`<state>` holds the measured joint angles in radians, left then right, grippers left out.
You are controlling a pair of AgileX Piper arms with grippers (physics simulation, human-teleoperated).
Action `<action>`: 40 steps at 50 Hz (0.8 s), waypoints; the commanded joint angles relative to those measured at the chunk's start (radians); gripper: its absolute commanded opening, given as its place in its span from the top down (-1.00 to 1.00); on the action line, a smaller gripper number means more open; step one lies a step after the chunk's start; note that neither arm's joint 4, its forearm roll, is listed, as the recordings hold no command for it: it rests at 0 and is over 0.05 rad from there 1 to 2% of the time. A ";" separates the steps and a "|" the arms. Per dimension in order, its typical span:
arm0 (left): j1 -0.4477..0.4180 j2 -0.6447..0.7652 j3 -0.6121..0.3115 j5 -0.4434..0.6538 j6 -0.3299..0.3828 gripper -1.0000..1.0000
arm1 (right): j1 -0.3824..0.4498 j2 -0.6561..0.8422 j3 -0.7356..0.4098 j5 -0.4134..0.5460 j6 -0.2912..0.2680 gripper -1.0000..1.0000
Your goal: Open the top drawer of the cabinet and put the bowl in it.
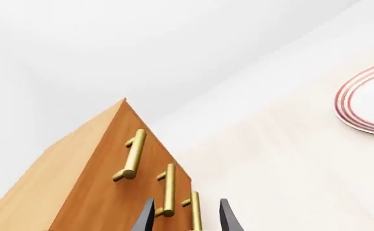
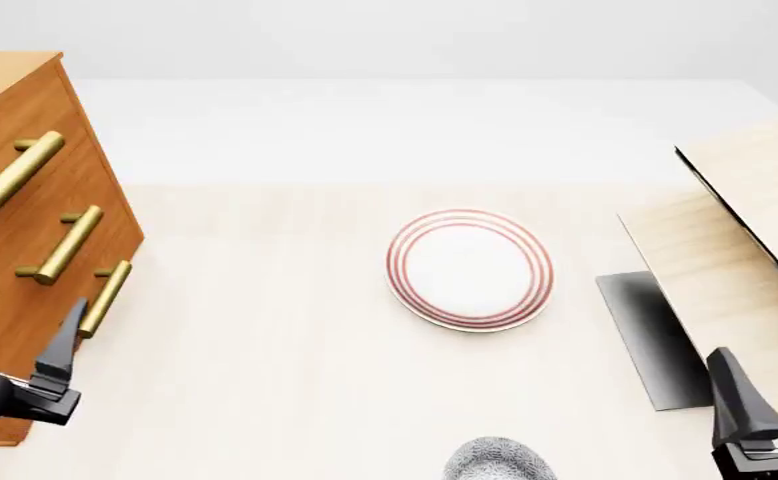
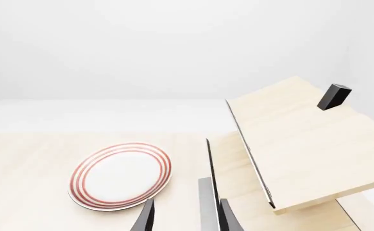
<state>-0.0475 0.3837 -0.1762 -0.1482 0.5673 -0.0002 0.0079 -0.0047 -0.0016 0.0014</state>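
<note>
No writing shows anywhere. The cabinet point(image 2: 22, 200) is closed; both end effectors, left point(image 1: 185, 216) and right point(image 3: 185, 216), gape empty; the bowl point(image 2: 499, 460) sits near the plate point(image 2: 469, 268).

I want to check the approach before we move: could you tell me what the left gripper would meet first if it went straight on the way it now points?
Most likely the cabinet. In the left wrist view the left gripper, fingers apart, frames the lowest brass handle, not the top drawer. Depth is unclear.

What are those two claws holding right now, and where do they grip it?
Nothing. The left gripper hangs open near the cabinet, its handles ungripped. The right gripper is open and empty. The bowl sits untouched on the table.
</note>
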 commanded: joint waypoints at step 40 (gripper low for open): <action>0.050 0.550 -0.120 -0.429 0.774 -1.00 | 0.000 -0.001 0.000 0.001 0.000 -1.00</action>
<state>-0.0160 0.8374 -0.2894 -0.4861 1.2210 -0.0002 0.0079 -0.0048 -0.0016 0.0013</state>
